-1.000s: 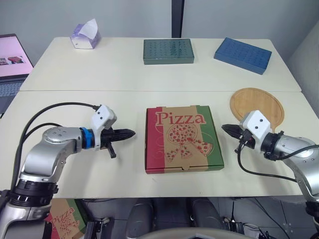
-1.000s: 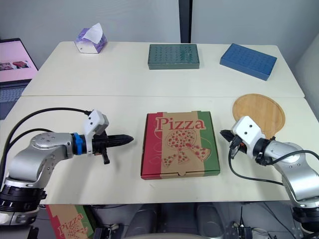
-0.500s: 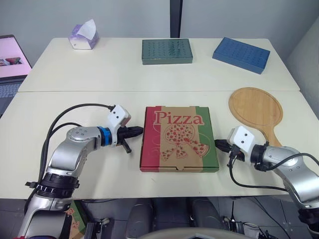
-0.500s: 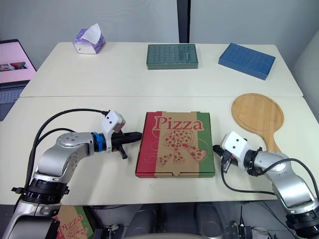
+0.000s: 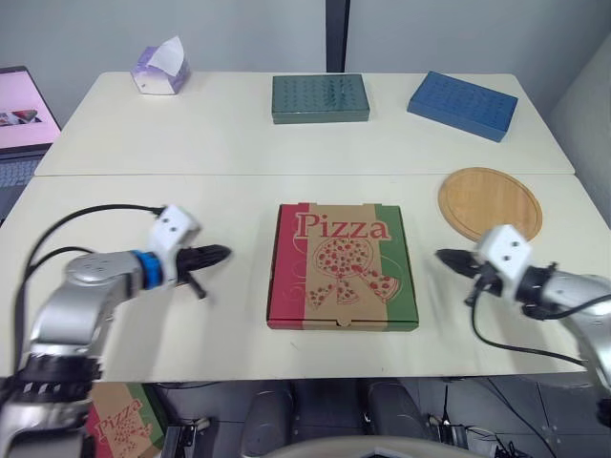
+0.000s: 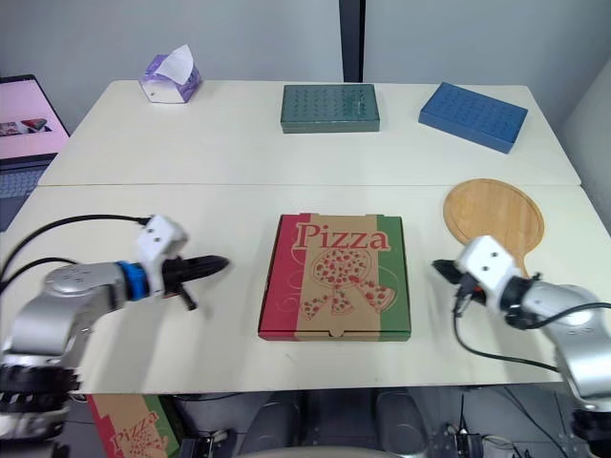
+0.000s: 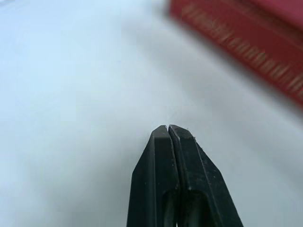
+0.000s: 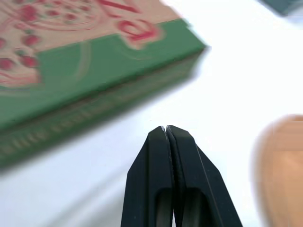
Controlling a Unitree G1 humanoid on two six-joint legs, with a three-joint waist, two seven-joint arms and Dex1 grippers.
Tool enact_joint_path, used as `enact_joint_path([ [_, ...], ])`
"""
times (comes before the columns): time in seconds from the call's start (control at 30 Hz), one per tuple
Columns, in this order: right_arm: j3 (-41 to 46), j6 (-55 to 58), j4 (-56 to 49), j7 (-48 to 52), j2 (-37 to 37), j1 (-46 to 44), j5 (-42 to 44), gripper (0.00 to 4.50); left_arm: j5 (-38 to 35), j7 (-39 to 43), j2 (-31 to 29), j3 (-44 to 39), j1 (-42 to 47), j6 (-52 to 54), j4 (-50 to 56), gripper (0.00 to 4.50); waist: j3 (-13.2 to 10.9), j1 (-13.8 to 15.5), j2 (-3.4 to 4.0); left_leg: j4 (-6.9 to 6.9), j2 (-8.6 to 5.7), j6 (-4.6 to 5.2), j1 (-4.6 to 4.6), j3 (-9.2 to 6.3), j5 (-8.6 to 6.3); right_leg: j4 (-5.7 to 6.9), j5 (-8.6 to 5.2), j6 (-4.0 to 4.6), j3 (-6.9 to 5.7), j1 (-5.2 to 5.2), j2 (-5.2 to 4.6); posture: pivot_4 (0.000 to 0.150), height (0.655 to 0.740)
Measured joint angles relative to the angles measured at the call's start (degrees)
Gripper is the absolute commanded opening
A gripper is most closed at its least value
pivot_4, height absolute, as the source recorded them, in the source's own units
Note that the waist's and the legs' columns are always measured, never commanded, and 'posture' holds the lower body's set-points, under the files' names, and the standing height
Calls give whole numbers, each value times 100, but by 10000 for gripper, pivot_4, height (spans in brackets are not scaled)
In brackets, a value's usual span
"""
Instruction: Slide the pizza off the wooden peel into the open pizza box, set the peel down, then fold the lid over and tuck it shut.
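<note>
the pizza box (image 5: 342,267) lies flat with its lid down at the middle of the near counter (image 5: 239,324). the wooden peel (image 5: 490,202) rests on the counter to its right, apart from it. the left tool (image 5: 225,253) hangs off the box's left edge, fingers pressed together, holding nothing. the right tool (image 5: 443,256) sits off the right edge, likewise pinched and empty.

left arm (image 5: 88,289), right arm (image 5: 584,298): rounded silver-grey metal shells | left wrist: blue ring (image 5: 143,268) | white camera housing (image 5: 175,229) on the left, two dark dots; matching white block (image 5: 505,249) on the right | black cables (image 5: 74,218) loop off both forearms | left gripper (image 5: 220,254), right gripper (image 5: 446,256): slim, tapered matte-black fingers (image 7: 156,189)
</note>
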State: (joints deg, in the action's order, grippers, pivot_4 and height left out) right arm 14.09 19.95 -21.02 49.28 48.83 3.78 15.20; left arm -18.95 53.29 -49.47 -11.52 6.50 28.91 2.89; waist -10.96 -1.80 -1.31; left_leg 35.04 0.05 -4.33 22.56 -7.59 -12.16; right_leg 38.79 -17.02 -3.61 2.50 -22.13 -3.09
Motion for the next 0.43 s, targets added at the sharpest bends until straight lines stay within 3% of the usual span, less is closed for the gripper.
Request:
enact_joint_path([
  [0.23, 961, -1204, 1444, 1226, 817, 400, 121, 747, 178, -20, -194, -1095, -1193, -861, -49, 0, 0, 4, 0, 2, 2, 0, -10, 10, 0, -3, -1, -2, 4, 8, -2, 1500, 7400],
  [0.43, 945, -1851, 2527, 1602, 1125, 3, -2, 747, 100, -46, -180, -1373, -1466, -771, 158, 0, 0, -6, 0, 1, 4, 0, -20, 15, 0, 0, -3, -3, 7, 13, -1, 1500, 7400],
])
